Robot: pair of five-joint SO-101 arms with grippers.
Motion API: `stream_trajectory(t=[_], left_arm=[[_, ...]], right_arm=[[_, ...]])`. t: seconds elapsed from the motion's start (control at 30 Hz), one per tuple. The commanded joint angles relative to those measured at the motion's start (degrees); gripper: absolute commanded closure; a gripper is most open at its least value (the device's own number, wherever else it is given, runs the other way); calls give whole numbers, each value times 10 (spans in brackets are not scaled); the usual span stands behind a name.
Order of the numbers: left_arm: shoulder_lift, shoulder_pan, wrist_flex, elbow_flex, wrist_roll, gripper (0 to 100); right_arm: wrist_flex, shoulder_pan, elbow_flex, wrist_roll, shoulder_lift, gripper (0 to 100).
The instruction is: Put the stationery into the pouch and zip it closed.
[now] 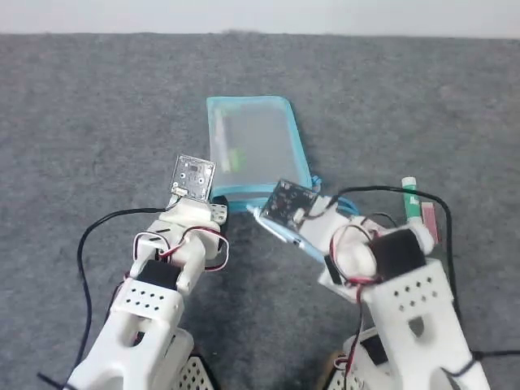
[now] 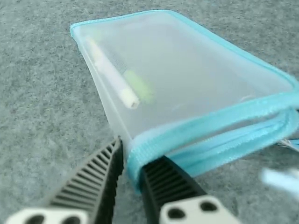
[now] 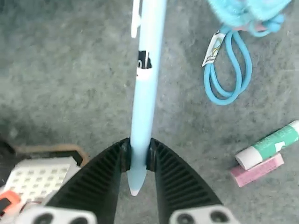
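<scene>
A translucent pouch with a light-blue zipper edge lies flat on the grey mat, its open end toward the arms. A white pen and a separate green thing rest inside it. My left gripper is shut on the near corner of the pouch's zipper edge. My right gripper is shut on a light-blue pen, which points toward the pouch mouth. A blue wrist loop trails from the pouch. A green-and-white glue stick and a pink eraser lie together on the mat.
Grey mat covers the whole table with free room to the left and behind the pouch. Black cables loop beside both arms. The glue stick and eraser lie right of the right arm.
</scene>
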Motion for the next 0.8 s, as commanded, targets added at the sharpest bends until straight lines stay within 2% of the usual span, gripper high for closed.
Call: stream_trajectory(t=[0.0, 0.2, 0.53, 0.77], left_arm=[[-4, -1, -13, -9, -2, 988], [-4, -1, -13, -9, -2, 988], [-4, 5, -14, -9, -3, 988], [-1, 69, -13, -8, -25, 988]], right_arm=[[-43, -6, -6, -38, 51, 992], [-87, -5, -50, -116, 153, 992], [-50, -7, -267, -269, 337, 992], [-46, -7, -428, -352, 461, 988]])
